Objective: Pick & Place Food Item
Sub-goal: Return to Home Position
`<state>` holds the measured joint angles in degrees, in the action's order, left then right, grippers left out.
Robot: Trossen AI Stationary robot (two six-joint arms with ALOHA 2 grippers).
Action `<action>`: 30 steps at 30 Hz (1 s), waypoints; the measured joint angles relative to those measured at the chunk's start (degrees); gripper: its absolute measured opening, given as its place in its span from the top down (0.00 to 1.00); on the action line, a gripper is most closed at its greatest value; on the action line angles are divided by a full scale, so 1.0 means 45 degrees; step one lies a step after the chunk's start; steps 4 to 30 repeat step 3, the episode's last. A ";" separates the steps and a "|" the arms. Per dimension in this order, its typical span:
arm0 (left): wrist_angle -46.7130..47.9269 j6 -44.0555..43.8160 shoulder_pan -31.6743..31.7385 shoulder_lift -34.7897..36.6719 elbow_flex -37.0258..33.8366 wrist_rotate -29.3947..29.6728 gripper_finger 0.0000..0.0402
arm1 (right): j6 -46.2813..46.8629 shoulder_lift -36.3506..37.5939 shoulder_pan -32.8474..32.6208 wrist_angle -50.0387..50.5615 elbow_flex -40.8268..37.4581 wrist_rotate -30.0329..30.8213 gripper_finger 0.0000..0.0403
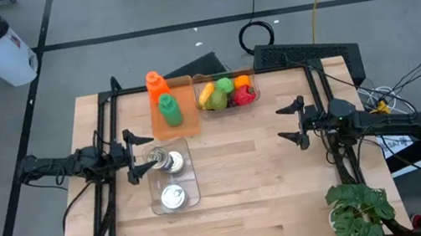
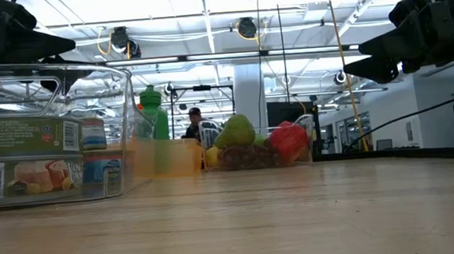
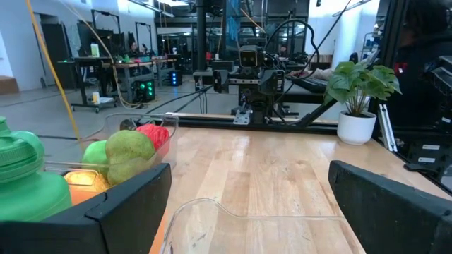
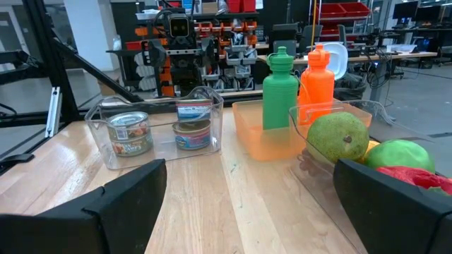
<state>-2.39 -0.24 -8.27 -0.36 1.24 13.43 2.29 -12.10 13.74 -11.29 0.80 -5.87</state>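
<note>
Currently, nearest: clear can bin [image 1: 194, 180] is sitting on the surface [image 1: 244, 172], cans inside. Next: left end effector [image 1: 146, 152] is hovering over that bin's far end and right end effector [image 1: 281, 123] is hovering opposite, both spread wide and carrying nothing. Farther: orange tray [image 1: 186, 109] is holding two bottles [image 1: 169, 110]. Farthest: top transparent bin [image 1: 225, 73] is cradling the pear [image 4: 337, 137] among other produce. The pear is probably light, smooth and bruisable, so gripping across its broad belly is looking safest.
</note>
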 joint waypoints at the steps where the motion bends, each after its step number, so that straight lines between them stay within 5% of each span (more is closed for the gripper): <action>1: -0.0003 -0.0002 0.0000 0.0000 0.0003 0.0000 0.01 | 0.0003 0.0001 0.0000 -0.0004 0.0000 0.0000 0.04; 30: 0.0000 -0.0002 0.0000 0.0000 0.0002 0.0000 0.01 | 0.0000 0.0001 -0.0001 -0.0004 0.0000 0.0000 0.04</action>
